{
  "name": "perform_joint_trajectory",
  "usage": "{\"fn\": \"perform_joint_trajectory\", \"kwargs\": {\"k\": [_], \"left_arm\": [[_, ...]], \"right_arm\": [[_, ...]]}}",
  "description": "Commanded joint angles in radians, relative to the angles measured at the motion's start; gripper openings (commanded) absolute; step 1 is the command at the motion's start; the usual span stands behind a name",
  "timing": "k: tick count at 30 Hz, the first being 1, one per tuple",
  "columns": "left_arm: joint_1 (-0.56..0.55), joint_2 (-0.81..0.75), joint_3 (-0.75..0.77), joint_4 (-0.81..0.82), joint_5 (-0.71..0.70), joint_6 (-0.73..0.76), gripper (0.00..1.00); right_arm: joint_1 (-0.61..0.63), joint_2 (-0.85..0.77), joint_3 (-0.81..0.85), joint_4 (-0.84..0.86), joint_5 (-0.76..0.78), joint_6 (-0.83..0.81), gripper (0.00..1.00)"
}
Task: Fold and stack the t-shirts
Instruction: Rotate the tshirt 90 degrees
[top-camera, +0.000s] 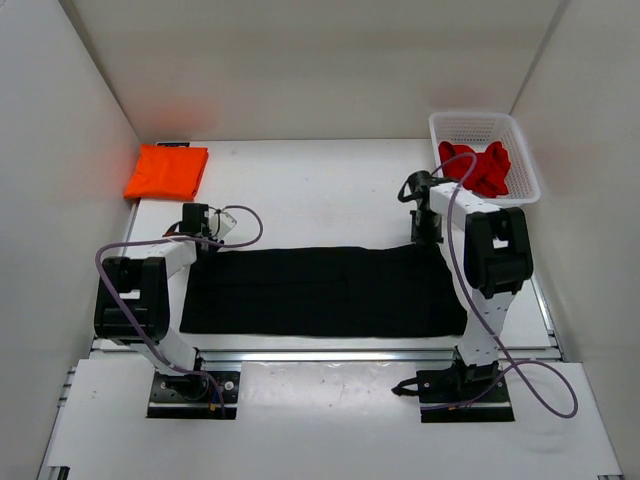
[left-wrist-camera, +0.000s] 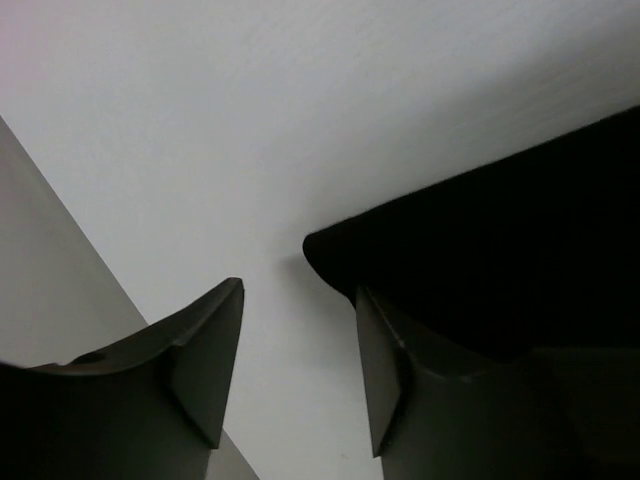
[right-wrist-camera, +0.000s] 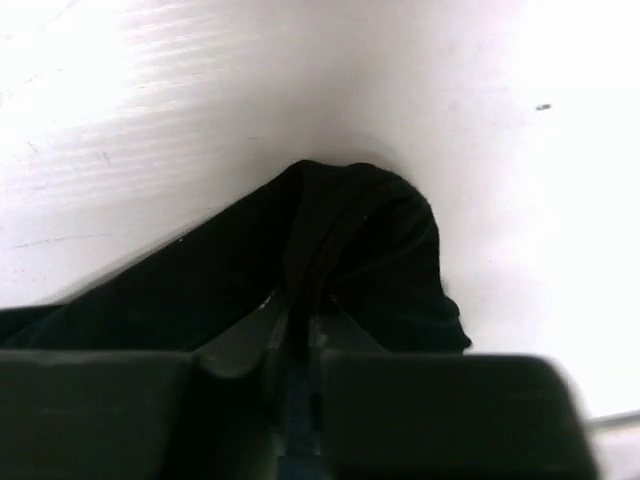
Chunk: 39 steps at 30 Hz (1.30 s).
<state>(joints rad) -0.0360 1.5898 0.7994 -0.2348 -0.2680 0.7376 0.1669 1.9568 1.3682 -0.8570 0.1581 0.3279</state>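
My right claw (right-wrist-camera: 298, 318) is clenched on the black t-shirt (top-camera: 320, 292). In its wrist view the two fingers are pressed almost together, with a bunched ridge of black cloth pinched between them and humped up just beyond the tips. From overhead, that grip is at the shirt's far right corner.

My left claw (left-wrist-camera: 298, 300) is released. Its jaws stand well apart and I see only bare white table (top-camera: 320, 190) in the gap. The rounded far left corner of the shirt lies right at the tip of one finger (left-wrist-camera: 385, 370). I cannot tell whether cloth and finger touch.

Both arms are folded the same way. Each elbow is raised over its base, the forearm reaches away from me, and the wrist tips down at a far corner of the shirt.

The black t-shirt lies flat on the table as a long band running left to right between the two arms. The orange t-shirt (top-camera: 166, 172) sits folded in the far left corner of the table, well apart from the black one. The red t-shirt (top-camera: 482, 168) is crumpled in the white mesh basket (top-camera: 527, 165) at the far right, just beyond the right arm's wrist.
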Motion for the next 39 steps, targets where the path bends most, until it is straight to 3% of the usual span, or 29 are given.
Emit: {"fn": "perform_joint_trajectory", "kwargs": {"k": [1,8,13,18,21,23,25,27,30,34,37,39], "left_arm": [[0.018,-0.019,-0.025,0.003,-0.03,0.046,0.57],[0.097,-0.077,-0.06,-0.084,-0.008,0.037,0.53],[0.151,-0.128,-0.088,-0.136,-0.02,0.065,0.51],[0.163,-0.142,-0.051,-0.247,0.01,0.034,0.51],[0.162,-0.154,-0.002,-0.319,0.045,0.023,0.52],[0.163,-0.166,0.007,-0.347,0.059,0.032,0.54],[0.162,-0.186,-0.006,-0.354,0.047,0.028,0.56],[0.163,-0.189,-0.017,-0.357,0.041,0.023,0.57],[0.159,-0.205,-0.029,-0.347,0.042,0.016,0.59],[0.154,-0.234,-0.045,-0.342,0.049,0.009,0.6],[0.154,-0.261,-0.072,-0.324,0.03,0.011,0.61],[0.153,-0.274,-0.091,-0.314,0.03,0.01,0.6]], "right_arm": [[0.043,0.083,0.066,-0.01,0.047,-0.027,0.01],[0.112,0.25,0.397,-0.095,0.014,-0.049,0.04],[0.149,0.295,0.509,-0.085,-0.034,-0.049,0.06],[0.115,0.491,0.748,-0.083,-0.127,-0.02,0.17],[0.094,0.598,0.939,-0.057,-0.211,0.0,0.29],[0.095,0.616,1.084,-0.031,-0.285,-0.024,0.52],[0.101,0.57,1.155,-0.016,-0.307,-0.035,0.58],[0.086,0.515,1.166,-0.039,-0.301,-0.041,0.66],[0.057,0.388,1.117,-0.086,-0.244,-0.029,0.68],[0.008,0.153,0.918,-0.108,-0.168,0.006,0.67],[-0.007,-0.042,0.622,-0.079,-0.16,0.054,0.59],[-0.02,-0.177,0.315,-0.012,-0.178,0.109,0.47]]}}
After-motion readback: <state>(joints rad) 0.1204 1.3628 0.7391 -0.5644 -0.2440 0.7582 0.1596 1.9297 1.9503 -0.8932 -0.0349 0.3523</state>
